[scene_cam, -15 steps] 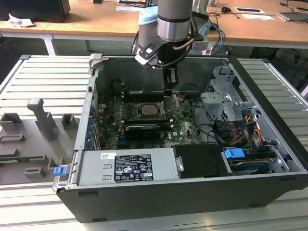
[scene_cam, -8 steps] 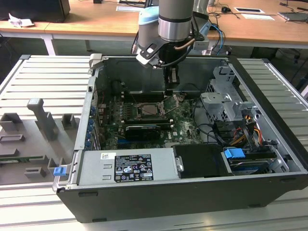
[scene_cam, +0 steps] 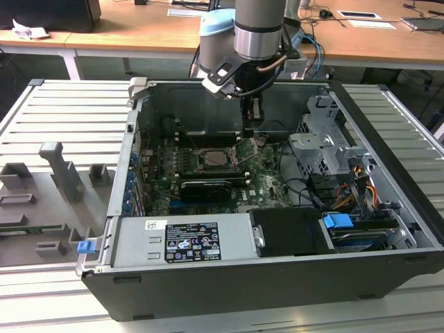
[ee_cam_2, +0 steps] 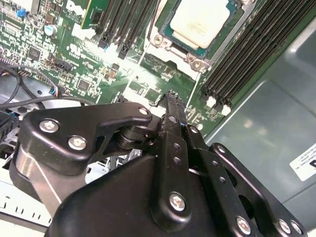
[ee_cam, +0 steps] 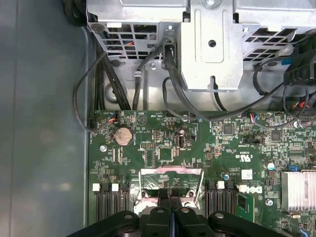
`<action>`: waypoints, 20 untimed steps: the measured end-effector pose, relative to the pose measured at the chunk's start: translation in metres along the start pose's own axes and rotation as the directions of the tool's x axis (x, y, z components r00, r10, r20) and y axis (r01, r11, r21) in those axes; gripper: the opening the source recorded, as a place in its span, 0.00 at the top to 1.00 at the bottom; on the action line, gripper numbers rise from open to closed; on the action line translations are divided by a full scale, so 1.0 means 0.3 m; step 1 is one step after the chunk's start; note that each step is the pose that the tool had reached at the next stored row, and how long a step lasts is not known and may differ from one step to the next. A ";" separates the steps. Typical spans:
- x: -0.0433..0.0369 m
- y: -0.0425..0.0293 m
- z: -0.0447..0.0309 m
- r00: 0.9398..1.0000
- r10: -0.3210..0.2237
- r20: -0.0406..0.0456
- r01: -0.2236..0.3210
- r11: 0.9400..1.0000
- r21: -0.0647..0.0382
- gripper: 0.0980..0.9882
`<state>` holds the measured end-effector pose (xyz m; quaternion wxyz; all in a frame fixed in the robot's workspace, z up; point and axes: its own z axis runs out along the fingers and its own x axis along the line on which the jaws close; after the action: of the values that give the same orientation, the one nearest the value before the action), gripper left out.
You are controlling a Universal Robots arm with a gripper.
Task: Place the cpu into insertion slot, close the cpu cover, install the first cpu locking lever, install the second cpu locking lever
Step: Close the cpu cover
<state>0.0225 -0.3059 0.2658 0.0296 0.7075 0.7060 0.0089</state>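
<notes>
Silver-grey metal marks the cpu (ee_cam_2: 201, 22), already seated in the insertion slot (ee_cam_2: 174, 50). It lies between the two banks of memory slots (ee_cam_2: 247, 54), near the middle of the motherboard (ee_cam: 222, 148). The gripper (ee_cam: 170, 198) hangs just above the slot's edge, fingers pressed together with nothing between them. Just beyond the fingertips in the first wrist view, the cpu cover (ee_cam: 171, 172) looks tilted up, not yet down over the chip. Closing it seems the step in hand. I'd press the cover's free edge with the closed tips, follow the hinge's arc slowly, and keep off the chip's top and the neighbouring slots.
</notes>
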 end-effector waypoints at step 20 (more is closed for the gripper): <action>0.000 0.057 0.004 1.000 0.000 0.000 0.000 1.000 0.000 0.99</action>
<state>0.0398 -0.3059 0.2655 0.0296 0.7075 0.7060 0.0088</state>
